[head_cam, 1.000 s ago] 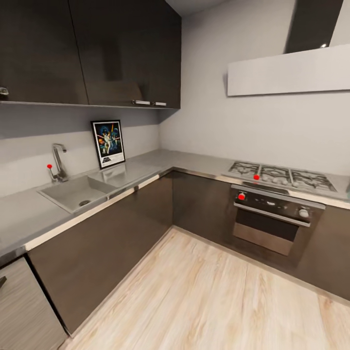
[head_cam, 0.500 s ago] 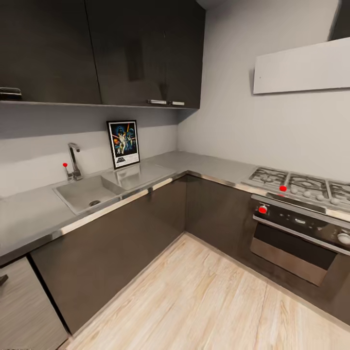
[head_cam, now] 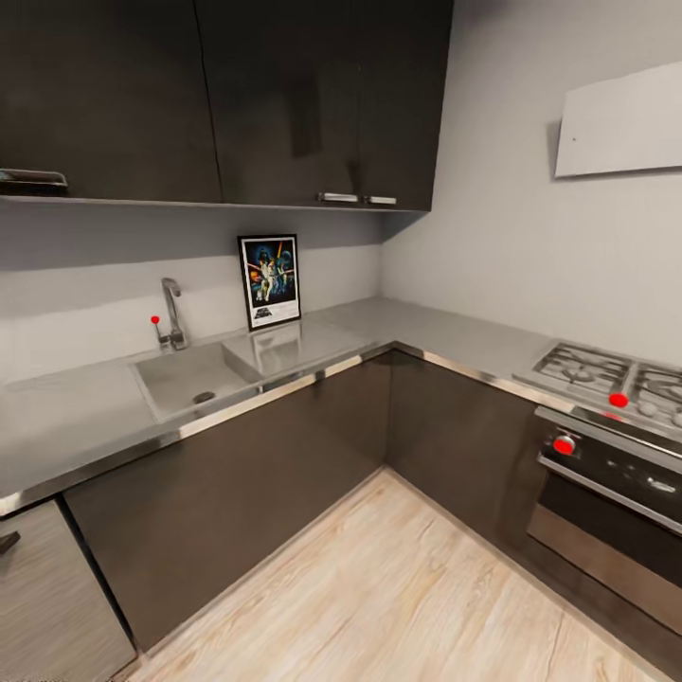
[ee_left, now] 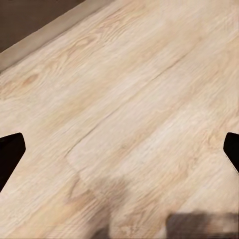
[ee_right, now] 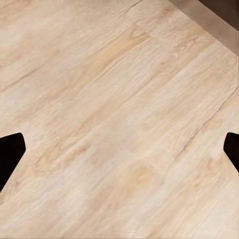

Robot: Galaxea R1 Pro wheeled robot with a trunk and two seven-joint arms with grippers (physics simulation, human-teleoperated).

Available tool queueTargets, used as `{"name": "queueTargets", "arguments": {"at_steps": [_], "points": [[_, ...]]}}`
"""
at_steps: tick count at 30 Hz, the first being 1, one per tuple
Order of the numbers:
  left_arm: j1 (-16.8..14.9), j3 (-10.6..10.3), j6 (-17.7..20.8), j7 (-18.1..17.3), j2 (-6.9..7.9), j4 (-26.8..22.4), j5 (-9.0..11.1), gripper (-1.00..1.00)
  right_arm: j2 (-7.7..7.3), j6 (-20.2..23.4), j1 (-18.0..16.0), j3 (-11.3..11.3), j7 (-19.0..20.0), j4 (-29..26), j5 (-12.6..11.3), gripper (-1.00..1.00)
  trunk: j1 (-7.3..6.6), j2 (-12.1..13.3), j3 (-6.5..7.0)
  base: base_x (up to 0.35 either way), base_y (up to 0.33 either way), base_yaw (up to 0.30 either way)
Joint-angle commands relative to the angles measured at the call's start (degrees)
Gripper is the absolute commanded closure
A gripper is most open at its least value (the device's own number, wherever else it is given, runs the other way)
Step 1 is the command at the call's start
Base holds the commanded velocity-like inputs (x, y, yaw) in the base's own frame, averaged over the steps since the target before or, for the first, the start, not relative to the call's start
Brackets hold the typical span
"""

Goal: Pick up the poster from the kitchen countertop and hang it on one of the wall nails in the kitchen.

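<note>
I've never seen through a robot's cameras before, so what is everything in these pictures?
Poster: one, black-framed, colourful, upright against the wall on the countertop.
Countertop: one, grey, L-shaped.
Sink: one, steel, inset left of the poster.
Tap: one, metal, behind the sink.
Upper cabinets: dark, above the counter.
Hob: one, grey, at right.
Oven: one, red knobs, below the hob.
Floor: pale wood.
Left gripper: black fingertips apart, over the floor.
Right gripper: likewise.
</note>
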Motion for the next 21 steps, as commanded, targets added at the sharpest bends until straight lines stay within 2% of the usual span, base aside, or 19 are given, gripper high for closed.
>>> {"name": "queueTargets", "arguments": {"at_steps": [1,9,21], "points": [[0.01,0.04,-0.07,0.0,-0.01,-0.07,-0.03,-1.0,0.0,-0.17,-0.02,-0.03,-0.04,0.04,0.03,-1.0,0.03,-0.02,-0.05,0.253,-0.248,0.29],[0.01,0.03,-0.07,0.0,-0.01,-0.05,-0.03,-1.0,0.0,-0.16,-0.02,0.0,-0.04,0.03,0.0,-1.0,0.03,-0.02,-0.05,0.253,-0.248,0.263],[0.01,0.02,-0.05,0.0,-0.01,-0.05,-0.03,-1.0,-0.11,-0.1,-0.02,0.24,0.04,0.02,0.19,-1.0,0.03,-0.02,-0.05,0.253,-0.248,0.036]]}}
